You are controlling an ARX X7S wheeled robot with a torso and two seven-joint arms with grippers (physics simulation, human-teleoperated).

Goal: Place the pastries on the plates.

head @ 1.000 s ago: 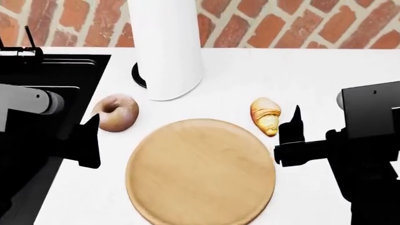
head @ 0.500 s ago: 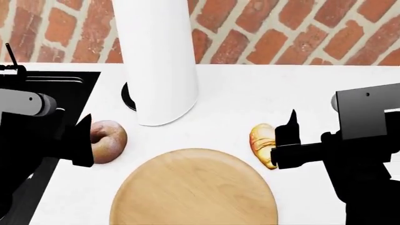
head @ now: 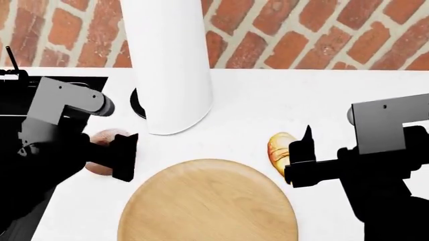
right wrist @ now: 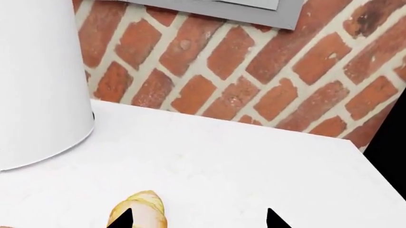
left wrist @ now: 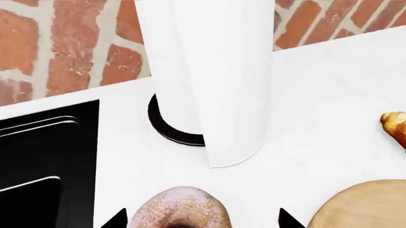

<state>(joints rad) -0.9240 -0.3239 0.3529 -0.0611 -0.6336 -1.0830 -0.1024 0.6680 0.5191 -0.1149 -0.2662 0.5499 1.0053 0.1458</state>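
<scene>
The pinkish-brown doughnut (head: 106, 137) lies on the white counter left of the light wood plate (head: 208, 203). My left gripper (head: 107, 153) is open and straddles the doughnut. In the left wrist view the doughnut (left wrist: 180, 211) sits between the two black fingertips (left wrist: 117, 219) without being gripped. The golden croissant (head: 277, 149) lies right of the plate's far edge. My right gripper (head: 308, 148) is open beside it. In the right wrist view one fingertip (right wrist: 125, 218) overlaps the croissant (right wrist: 140, 206), and the rest of the right gripper (right wrist: 198, 219) is over bare counter. No white plate is in view.
A tall white cylinder (head: 168, 65) on a black base stands behind the doughnut and plate, close to my left gripper. A black sink (head: 13, 95) lies at the left counter edge. A brick wall (head: 322, 35) backs the counter. The counter's right edge (right wrist: 374, 166) shows in the right wrist view.
The head view tilted up early on. My left arm has moved in over the doughnut so its fingers now straddle it. My right gripper has shifted slightly left toward the croissant.
</scene>
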